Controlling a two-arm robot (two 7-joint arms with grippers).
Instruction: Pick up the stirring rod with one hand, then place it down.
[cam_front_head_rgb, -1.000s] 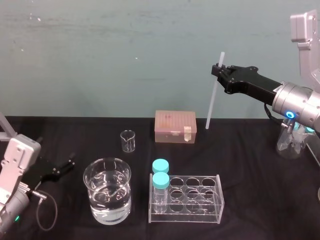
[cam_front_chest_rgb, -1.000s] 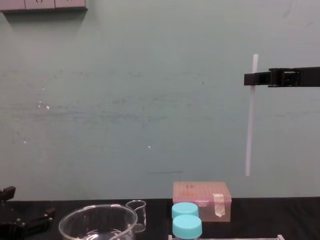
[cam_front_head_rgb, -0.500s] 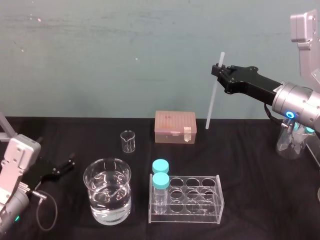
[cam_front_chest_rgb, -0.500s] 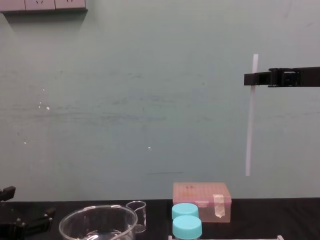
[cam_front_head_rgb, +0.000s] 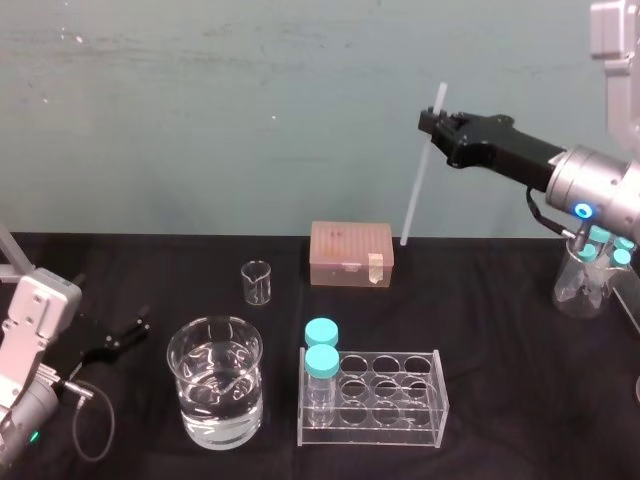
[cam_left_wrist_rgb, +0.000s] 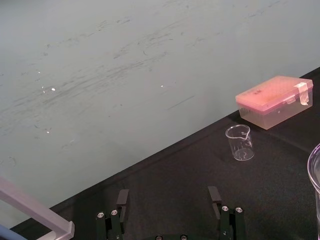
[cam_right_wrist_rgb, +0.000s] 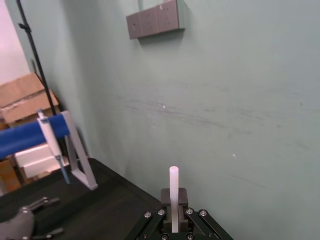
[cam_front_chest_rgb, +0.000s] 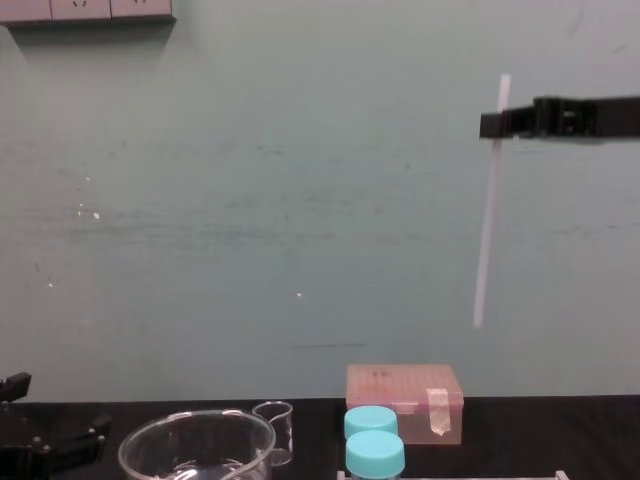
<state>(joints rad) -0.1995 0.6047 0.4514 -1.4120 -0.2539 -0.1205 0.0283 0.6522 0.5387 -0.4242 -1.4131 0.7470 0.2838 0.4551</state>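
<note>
The stirring rod (cam_front_head_rgb: 420, 175) hangs slightly tilted, well above the black surface (cam_front_head_rgb: 480, 300). The right tool (cam_front_head_rgb: 432, 125) has it pinched near its top, jaws clamped on it, and its lower end is up and just right of the pink box (cam_front_head_rgb: 350, 253). Nearer stand a small beaker (cam_front_head_rgb: 257, 282), a big beaker of water (cam_front_head_rgb: 214, 393) and a clear rack (cam_front_head_rgb: 372, 397) with two blue-capped bottles (cam_front_head_rgb: 321, 345), while the left tool (cam_front_head_rgb: 135, 330) sits low at the left, fingers spread, holding nothing.
</note>
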